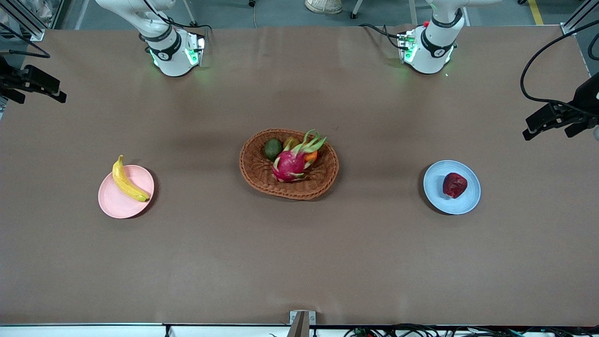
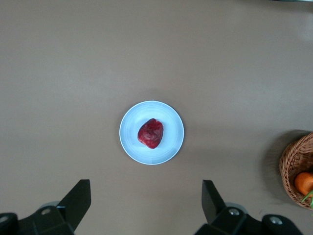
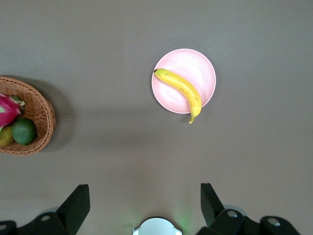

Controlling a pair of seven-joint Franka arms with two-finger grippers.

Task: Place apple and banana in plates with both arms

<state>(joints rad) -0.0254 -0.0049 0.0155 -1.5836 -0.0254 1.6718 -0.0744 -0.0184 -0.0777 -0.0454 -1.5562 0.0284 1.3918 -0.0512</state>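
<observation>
The dark red apple (image 1: 455, 185) lies on the light blue plate (image 1: 439, 193) toward the left arm's end of the table; both show in the left wrist view, apple (image 2: 150, 133) on plate (image 2: 131, 142). The yellow banana (image 1: 126, 181) lies across the pale pink plate (image 1: 116, 203) toward the right arm's end, its tips over the rim; the right wrist view shows banana (image 3: 182, 90) and plate (image 3: 200, 73). My left gripper (image 2: 145, 203) is open and empty, high over the table. My right gripper (image 3: 145, 205) is open and empty, high over the table.
A brown wicker basket (image 1: 255, 171) stands mid-table between the plates, holding a pink dragon fruit (image 1: 291, 163), a dark green avocado (image 1: 273, 149) and an orange fruit (image 1: 311, 156). Both arm bases stand at the table's edge farthest from the front camera.
</observation>
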